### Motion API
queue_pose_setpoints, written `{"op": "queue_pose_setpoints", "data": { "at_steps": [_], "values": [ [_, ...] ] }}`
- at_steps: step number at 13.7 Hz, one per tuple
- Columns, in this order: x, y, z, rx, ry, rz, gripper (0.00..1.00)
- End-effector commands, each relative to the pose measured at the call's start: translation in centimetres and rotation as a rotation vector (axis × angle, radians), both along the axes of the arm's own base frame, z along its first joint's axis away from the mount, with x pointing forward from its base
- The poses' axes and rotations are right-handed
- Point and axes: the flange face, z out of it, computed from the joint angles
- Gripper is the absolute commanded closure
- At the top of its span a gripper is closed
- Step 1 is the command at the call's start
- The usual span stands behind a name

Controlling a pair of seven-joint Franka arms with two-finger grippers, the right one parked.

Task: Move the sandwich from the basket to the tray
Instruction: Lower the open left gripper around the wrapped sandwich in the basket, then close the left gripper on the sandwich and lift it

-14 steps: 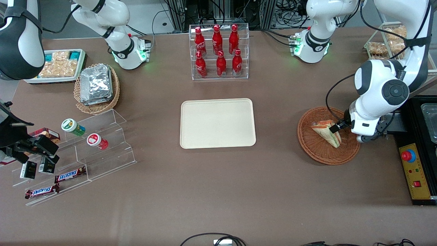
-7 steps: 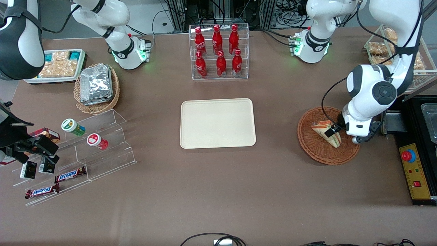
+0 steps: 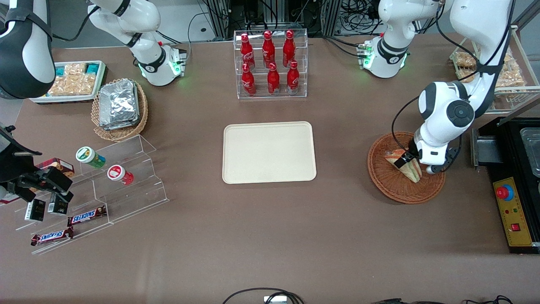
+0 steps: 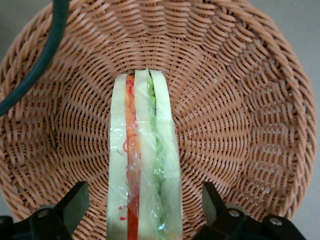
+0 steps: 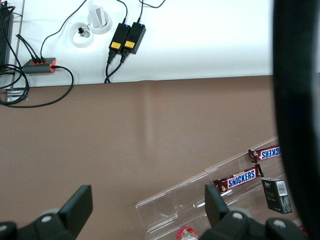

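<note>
The sandwich (image 3: 406, 165) lies in the reddish-brown wicker basket (image 3: 390, 188), toward the working arm's end of the table. In the left wrist view the sandwich (image 4: 145, 160) stands on edge with its orange-red and green filling stripes facing up, resting on the basket (image 4: 240, 100). My left gripper (image 3: 414, 163) hangs low over the basket and is open. Its fingers (image 4: 75, 200) straddle the sandwich with a gap on each side, so my gripper (image 4: 144, 196) touches nothing. The cream-beige tray (image 3: 269, 152) lies bare at the table's middle.
A clear rack of red bottles (image 3: 272, 63) stands farther from the camera than the tray. A black box with a red button (image 3: 512, 211) sits beside the basket at the table's end. A tan basket of foil packets (image 3: 120, 107) and acrylic steps (image 3: 122, 177) lie toward the parked arm's end.
My left gripper has moved down into the basket and now straddles the sandwich. The sandwich and basket have not moved.
</note>
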Motion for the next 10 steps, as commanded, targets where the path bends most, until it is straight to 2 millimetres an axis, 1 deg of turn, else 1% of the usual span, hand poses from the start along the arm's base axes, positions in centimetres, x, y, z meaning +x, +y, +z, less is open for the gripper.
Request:
{"op": "queue_pose_setpoints", "data": {
  "at_steps": [1,2,3,4,5,6,8,9,10],
  "values": [
    [-0.4,-0.2,-0.7,-0.007,-0.007,0.017,0.00],
    [-0.4,-0.1,-0.9,-0.008,-0.004,0.020,0.12],
    [-0.4,-0.1,-0.9,-0.008,-0.003,0.020,0.49],
    [-0.4,0.1,-1.0,-0.008,-0.003,0.025,0.75],
    [-0.3,0.3,-0.9,-0.008,-0.004,0.031,0.91],
    [-0.3,0.3,-0.9,-0.008,-0.004,0.034,0.99],
    [0.0,0.4,-0.1,-0.005,-0.013,0.034,1.00],
    [0.5,0.3,1.1,-0.003,-0.036,0.023,1.00],
    [1.2,0.1,2.7,0.001,-0.058,0.016,1.00]
  ]
}}
